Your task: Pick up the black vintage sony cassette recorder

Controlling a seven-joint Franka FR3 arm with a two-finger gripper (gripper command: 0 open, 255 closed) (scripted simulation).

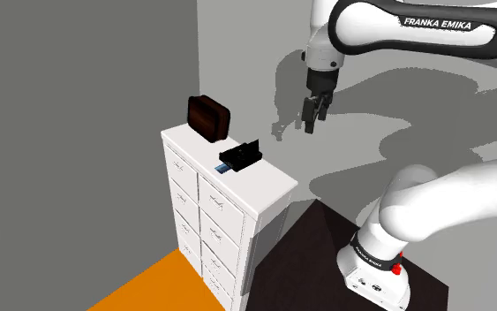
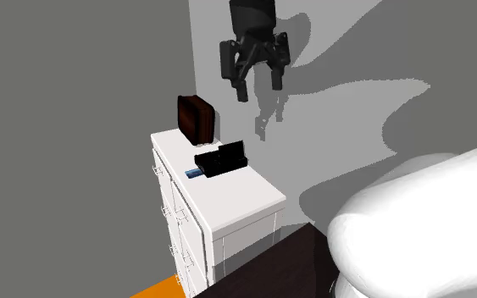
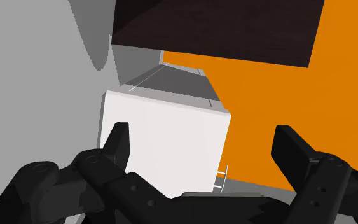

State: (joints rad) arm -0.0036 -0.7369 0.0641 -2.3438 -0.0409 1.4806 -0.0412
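The black cassette recorder [image 1: 240, 156] [image 2: 221, 159] lies on top of a white drawer cabinet [image 1: 268, 190] [image 2: 241, 203], with a small blue piece at its front end. My black gripper [image 1: 312, 115] [image 2: 257, 85] hangs in the air well above the cabinet, off the recorder toward the shoulder view's right and close to the grey wall. Its fingers stand apart with nothing between them. In the wrist view the gripper [image 3: 203, 153] is open, with a bare white stretch of the cabinet top [image 3: 165, 137] beneath it.
A dark brown box-like object [image 1: 208, 117] [image 2: 196, 118] stands at the back of the cabinet top, behind the recorder. Orange floor [image 1: 158, 287] [image 3: 266, 108] lies in front of the cabinet. The dark stand top [image 1: 317, 238] [image 3: 215, 28] is beside it. Grey walls close in behind.
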